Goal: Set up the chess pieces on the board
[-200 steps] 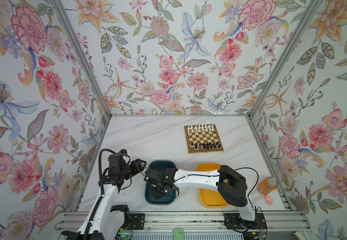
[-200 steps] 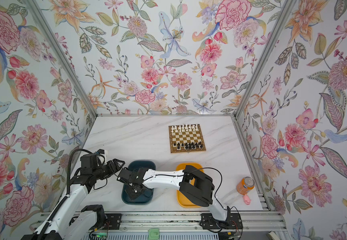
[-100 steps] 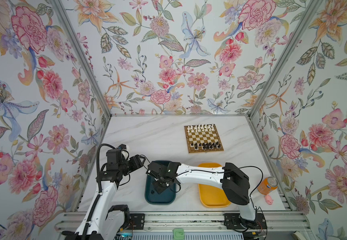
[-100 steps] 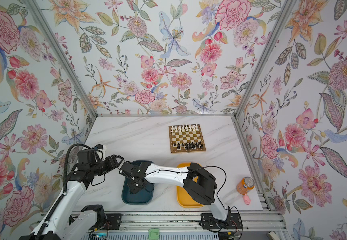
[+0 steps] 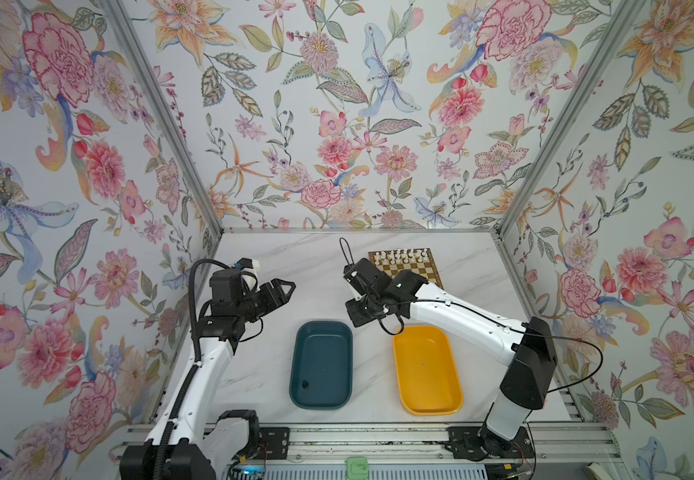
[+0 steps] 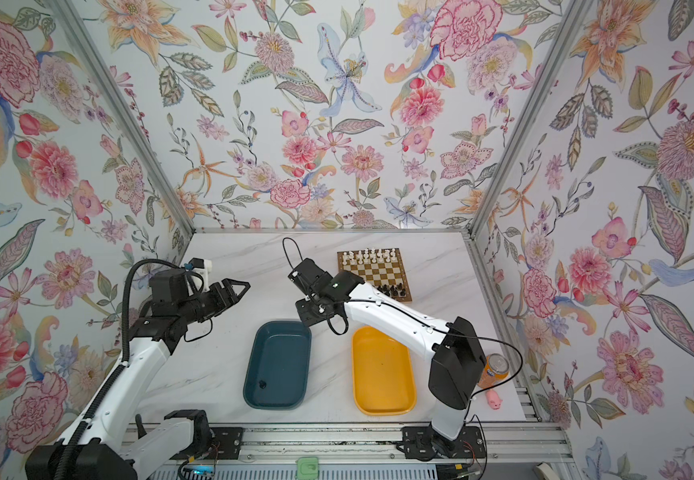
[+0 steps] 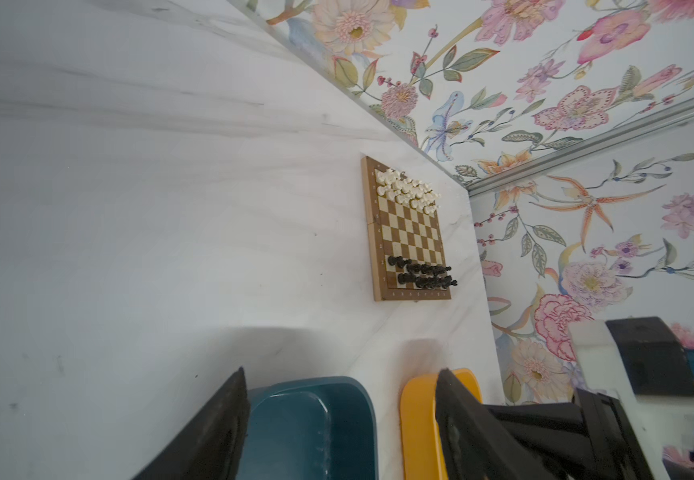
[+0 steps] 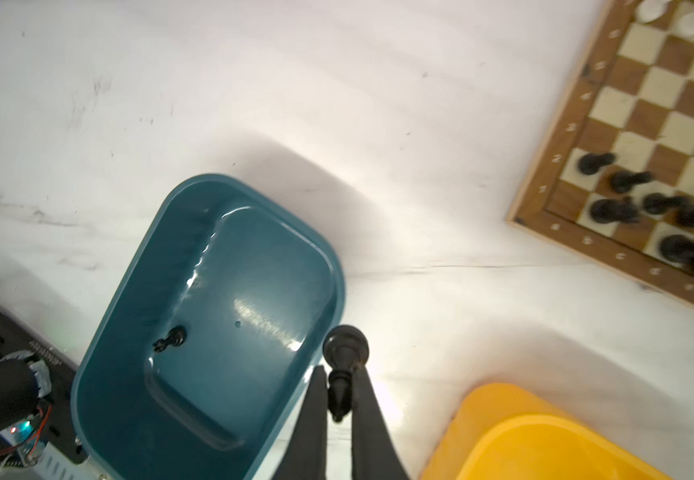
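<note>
Both top views high, looking down, wrist cameras nearer, all share board (image 6: 374, 274)

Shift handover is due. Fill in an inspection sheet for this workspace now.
Surface: white marble-look tabletop, faint scuffs.
Job's things: square wooden chessboard; white chess pieces on far rows, black chess pieces on near rows; one black piece lying in teal plastic tray.
Clutter: yellow plastic tray; orange drink can and pink toy pig at right edge.
End effectors: left end effector open, empty; right end effector shut on a black chessman.
Cables: black cables loop off both arms.
Surroundings: floral wallpaper walls.
</note>
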Tool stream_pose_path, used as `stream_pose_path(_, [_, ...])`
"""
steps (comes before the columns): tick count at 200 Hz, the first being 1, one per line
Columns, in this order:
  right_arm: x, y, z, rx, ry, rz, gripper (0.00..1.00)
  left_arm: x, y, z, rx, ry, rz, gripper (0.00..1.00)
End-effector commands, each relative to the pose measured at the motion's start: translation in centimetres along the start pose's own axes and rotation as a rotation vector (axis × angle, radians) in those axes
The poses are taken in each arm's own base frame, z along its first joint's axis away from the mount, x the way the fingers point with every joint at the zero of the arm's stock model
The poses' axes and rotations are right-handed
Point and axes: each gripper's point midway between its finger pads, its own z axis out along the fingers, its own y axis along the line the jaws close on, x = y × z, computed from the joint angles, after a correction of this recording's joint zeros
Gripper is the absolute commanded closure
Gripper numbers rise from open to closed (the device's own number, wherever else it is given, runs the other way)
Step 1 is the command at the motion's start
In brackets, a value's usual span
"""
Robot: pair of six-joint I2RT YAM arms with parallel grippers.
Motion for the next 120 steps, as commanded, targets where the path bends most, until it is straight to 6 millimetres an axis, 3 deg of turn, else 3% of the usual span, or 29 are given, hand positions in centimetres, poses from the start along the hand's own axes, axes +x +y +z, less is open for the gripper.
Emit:
stream_pose_path(1, [0.9,-4.6,-0.4,0.082,0.043,0.008,0.92,-0.8,-4.9,1.8,0.112,0.009,0.026,0.27])
stream_pose_path(24, [0.9,-9.4,-0.1,0.139,0.059,0.079,0.92,0.6,-8.2,4.9,0.157,0.083,0.075,0.27])
stream_pose_path(43, [0.9,-12.0,0.1,0.168,0.067,0.106,0.92,1.7,-9.8,7.6,0.168,0.136,0.106,0.27])
stream_pose_path(52, [0.9,-14.3,0.2,0.191,0.07,0.152,0.92,2.2,-10.7,8.8,0.178,0.165,0.125,0.28])
stream_pose_path(83, [1.1,-17.7,1.2,0.195,0.082,0.201,0.92,3.6,-13.1,11.9,0.187,0.249,0.213,0.29])
stream_pose_path(91, [1.2,-18.6,1.6,0.208,0.09,0.211,0.92,4.5,-12.5,13.4,0.162,0.285,0.217,0.29])
stream_pose_path(120, [0.9,-20.2,2.9,0.191,0.095,0.241,0.92,4.5,-12.4,14.8,0.146,0.303,0.232,0.29])
